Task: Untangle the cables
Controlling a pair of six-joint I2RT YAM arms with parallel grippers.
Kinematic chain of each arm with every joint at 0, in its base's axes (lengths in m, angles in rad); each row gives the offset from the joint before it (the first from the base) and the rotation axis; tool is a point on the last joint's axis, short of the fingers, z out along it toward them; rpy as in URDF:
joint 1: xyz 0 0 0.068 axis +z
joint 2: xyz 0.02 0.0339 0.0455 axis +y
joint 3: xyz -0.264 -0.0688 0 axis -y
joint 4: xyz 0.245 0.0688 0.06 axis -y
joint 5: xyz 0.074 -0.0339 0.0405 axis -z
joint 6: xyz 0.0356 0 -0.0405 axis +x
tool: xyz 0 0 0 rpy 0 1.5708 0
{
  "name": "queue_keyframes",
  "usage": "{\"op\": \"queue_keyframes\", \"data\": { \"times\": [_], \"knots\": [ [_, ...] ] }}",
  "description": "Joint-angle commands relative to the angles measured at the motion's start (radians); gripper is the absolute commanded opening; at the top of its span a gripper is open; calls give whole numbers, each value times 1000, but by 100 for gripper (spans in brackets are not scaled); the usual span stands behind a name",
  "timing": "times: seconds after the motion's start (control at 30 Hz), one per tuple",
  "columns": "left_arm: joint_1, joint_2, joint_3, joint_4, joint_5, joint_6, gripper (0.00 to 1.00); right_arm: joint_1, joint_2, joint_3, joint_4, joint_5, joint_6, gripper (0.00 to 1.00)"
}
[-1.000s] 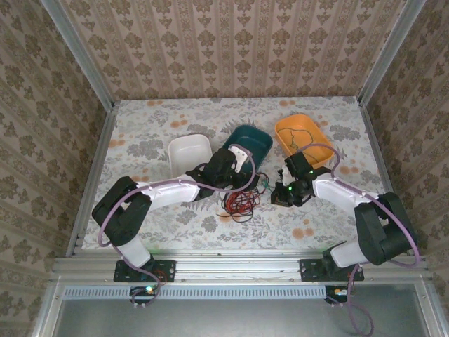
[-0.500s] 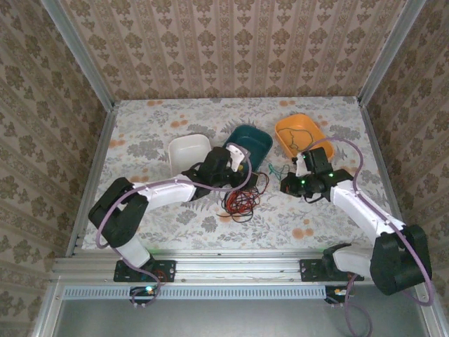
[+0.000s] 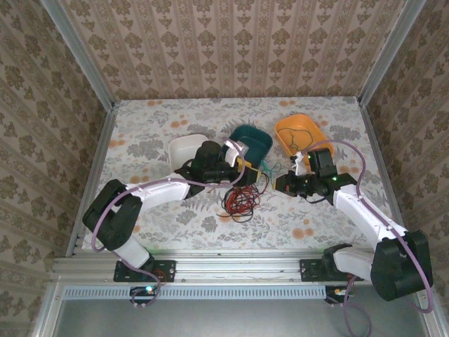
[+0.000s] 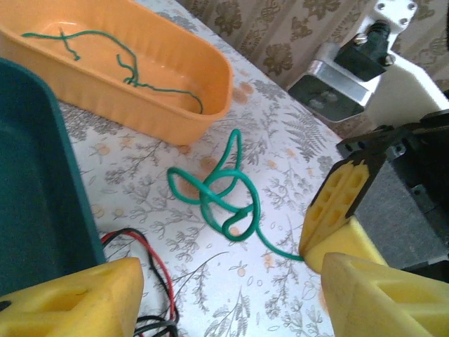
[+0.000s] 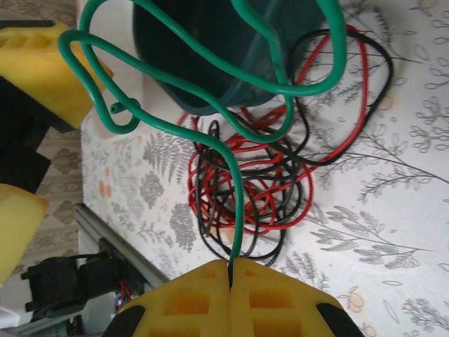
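The green cable [image 5: 210, 88] hangs in loose loops, one end clamped between my right gripper's [image 5: 230, 279] shut yellow fingers. In the left wrist view the green cable [image 4: 219, 195] hangs in loops above the table in front of the orange bin [image 4: 210, 91]. From above, the green cable [image 3: 269, 169] lies between the two grippers. A red and black cable bundle [image 3: 238, 201] sits tangled just in front of the teal bin [image 3: 254, 137]. My left gripper [image 4: 231, 295] is open with bare table between its fingers, next to the teal bin's rim [image 3: 244, 164]. My right gripper [image 3: 279, 182] sits right of the bundle.
The orange bin [image 3: 306, 135] at the back right holds a thin green cable [image 4: 126, 63]. A white bin [image 3: 189, 149] stands left of the teal one. The red and black bundle [image 5: 280, 189] reaches the teal bin's wall [image 5: 203, 49]. Patterned walls enclose the table.
My right gripper has lifted the green cable. The left arm's wrist has shifted left and back toward the white bin.
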Motion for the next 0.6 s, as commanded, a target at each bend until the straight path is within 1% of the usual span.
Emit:
{"op": "queue_keyframes", "data": {
  "times": [0.0,0.07,0.17,0.33,0.4,0.47,0.53,0.57],
  "knots": [
    [-6,33,45,59,59,-35,65,1,-12,-8,29,-76,20,0],
    [-10,46,56,68,70,-45,63,4,-14,-10,32,-77,22,0],
    [-14,65,68,82,84,-54,56,6,-18,-8,34,-82,22,0],
    [-19,98,90,76,84,-58,49,13,-21,-7,49,-91,29,0],
    [-20,105,97,70,84,-58,44,19,-20,-5,51,-92,31,0],
    [-19,109,100,66,83,-55,35,19,-25,-7,52,-97,31,0],
    [-20,109,98,58,55,-50,21,19,-34,-8,50,-97,29,0],
    [-19,108,95,56,40,-49,17,19,-39,-8,46,-94,29,0]
  ]
}}
